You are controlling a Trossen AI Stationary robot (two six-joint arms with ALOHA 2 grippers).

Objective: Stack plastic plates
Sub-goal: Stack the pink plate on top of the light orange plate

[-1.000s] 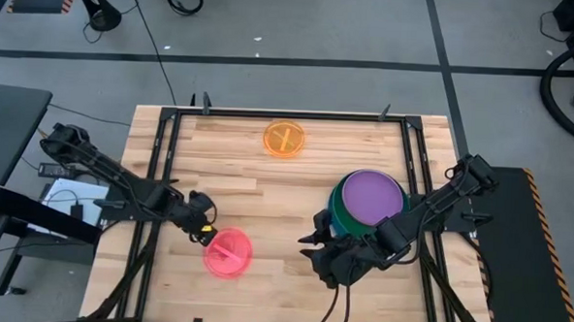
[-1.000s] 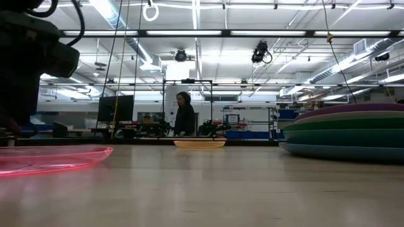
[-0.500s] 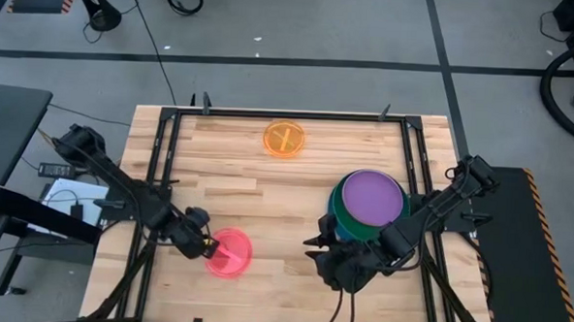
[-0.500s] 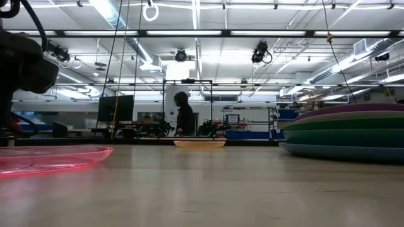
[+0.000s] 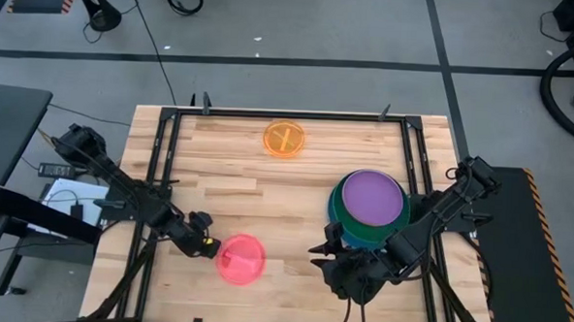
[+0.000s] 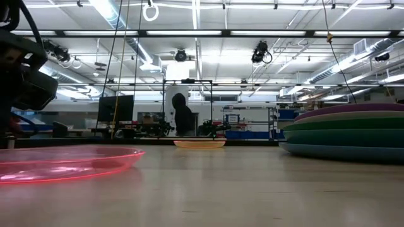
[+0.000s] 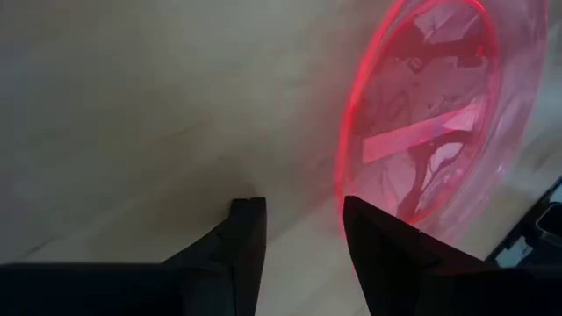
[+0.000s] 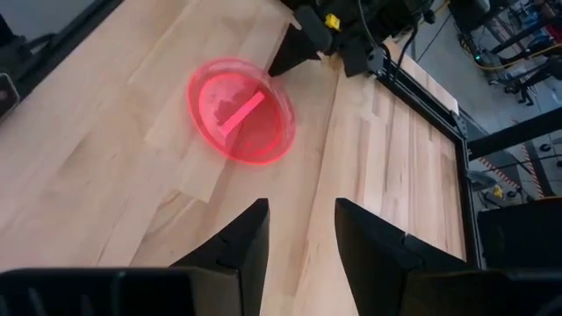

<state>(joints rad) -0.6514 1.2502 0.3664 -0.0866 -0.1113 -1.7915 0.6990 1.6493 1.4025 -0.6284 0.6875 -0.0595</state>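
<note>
Pink plate [image 5: 241, 258] flat on counter [image 5: 286, 185]; my left pincer [image 5: 204, 247], fingers parted and empty, beside its rim. Risk: nudging it away instead of gripping.

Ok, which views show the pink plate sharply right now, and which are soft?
Right wrist view: pink plate is crisp. Left wrist view: it is soft and glowing, own fingers blurred. Low view: near rim blurred, orange plate sharper. High view: evenly lit, small.

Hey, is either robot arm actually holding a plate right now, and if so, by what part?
Neither holds one. The left gripper is open beside the pink plate's rim, and the right gripper is open over bare table.
</note>
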